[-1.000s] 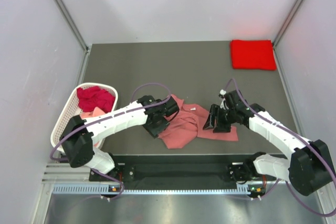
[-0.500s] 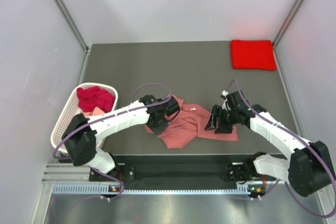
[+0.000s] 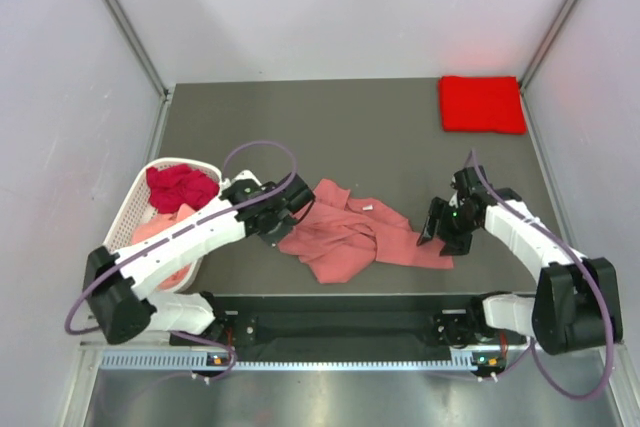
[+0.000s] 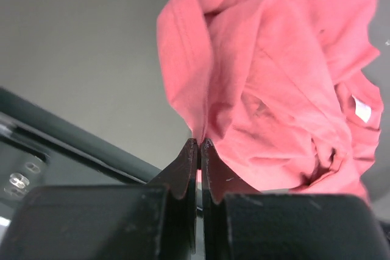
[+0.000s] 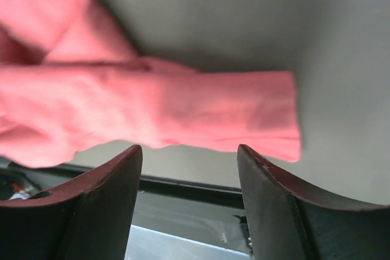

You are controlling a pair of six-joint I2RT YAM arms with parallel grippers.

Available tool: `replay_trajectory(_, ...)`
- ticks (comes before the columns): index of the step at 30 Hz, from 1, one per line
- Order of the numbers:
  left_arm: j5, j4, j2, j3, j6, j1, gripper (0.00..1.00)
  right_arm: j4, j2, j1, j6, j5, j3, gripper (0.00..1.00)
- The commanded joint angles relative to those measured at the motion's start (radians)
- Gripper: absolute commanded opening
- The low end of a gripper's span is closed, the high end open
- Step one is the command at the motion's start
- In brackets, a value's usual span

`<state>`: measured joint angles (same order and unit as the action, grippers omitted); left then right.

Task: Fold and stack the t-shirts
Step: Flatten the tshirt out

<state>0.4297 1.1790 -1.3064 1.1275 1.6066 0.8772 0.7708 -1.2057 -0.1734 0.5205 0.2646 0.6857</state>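
My left gripper (image 4: 199, 145) pinches a thin edge of the salmon shirt (image 4: 274, 89); my right gripper (image 5: 189, 153) hangs spread, so a tug could slip it.

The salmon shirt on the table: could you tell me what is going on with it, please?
The left hand is shut on the left edge of the crumpled salmon shirt. The right hand is open over its right end, not gripping. A red shirt lies folded at the far right corner; a crimson shirt sits in the basket.
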Motion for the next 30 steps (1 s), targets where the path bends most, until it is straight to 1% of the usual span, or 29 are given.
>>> replay_trajectory(1,0.107,0.037,0.064,0.015,-0.175,-0.004,0.00,0.015,-0.052,0.031,-0.060,-0.039,0.034,0.64)
replay_trajectory(4,0.122,0.009,0.113,0.012,-0.262,-0.004,0.00,-0.037,-0.103,0.025,-0.060,0.027,0.022,0.61)
replay_trajectory(6,0.126,-0.021,0.166,-0.001,-0.301,-0.004,0.00,-0.083,-0.130,-0.009,-0.042,0.047,0.018,0.59)
replay_trajectory(7,0.127,-0.050,0.185,-0.017,-0.327,-0.004,0.00,-0.097,-0.141,-0.027,-0.018,0.051,0.026,0.59)
replay_trajectory(9,0.135,-0.076,0.240,-0.032,-0.341,-0.006,0.00,-0.151,-0.187,-0.110,0.037,0.067,0.043,0.59)
replay_trajectory(10,0.139,-0.096,0.255,-0.043,-0.352,-0.006,0.00,-0.172,-0.231,-0.141,0.058,0.079,0.067,0.59)
replay_trajectory(11,0.145,-0.104,0.278,-0.046,-0.358,-0.007,0.00,-0.218,-0.256,-0.197,0.078,0.116,0.081,0.59)
replay_trajectory(12,0.149,-0.108,0.286,-0.046,-0.367,-0.010,0.00,-0.235,-0.284,-0.221,0.123,0.137,0.098,0.59)
replay_trajectory(13,0.147,-0.111,0.291,-0.044,-0.376,-0.014,0.00,-0.248,-0.332,-0.245,0.143,0.160,0.142,0.58)
replay_trajectory(15,0.142,-0.110,0.288,-0.028,-0.395,-0.024,0.00,-0.243,-0.357,-0.307,0.179,0.192,0.198,0.58)
replay_trajectory(17,0.141,-0.102,0.277,-0.017,-0.410,-0.027,0.00,-0.205,-0.344,-0.337,0.179,0.145,0.267,0.58)
replay_trajectory(19,0.133,-0.108,0.272,-0.015,-0.419,-0.029,0.00,-0.137,-0.310,-0.331,0.151,0.116,0.288,0.60)
replay_trajectory(21,0.116,-0.139,0.274,-0.031,-0.435,-0.029,0.00,-0.079,-0.287,-0.296,0.106,0.068,0.281,0.61)
replay_trajectory(22,0.110,-0.147,0.276,-0.037,-0.438,-0.029,0.00,-0.041,-0.252,-0.279,0.090,0.058,0.253,0.62)
replay_trajectory(23,0.103,-0.154,0.279,-0.041,-0.441,-0.029,0.00,-0.028,-0.229,-0.237,0.073,0.050,0.232,0.62)
replay_trajectory(24,0.100,-0.171,0.282,-0.054,-0.445,-0.030,0.00,-0.025,-0.201,-0.212,0.067,0.051,0.177,0.63)
replay_trajectory(25,0.090,-0.177,0.283,-0.058,-0.450,-0.030,0.00,-0.019,-0.143,-0.168,0.061,0.051,0.151,0.63)
replay_trajectory(30,0.069,-0.206,0.272,-0.063,-0.476,-0.033,0.00,0.002,-0.013,-0.065,0.036,0.042,0.008,0.60)
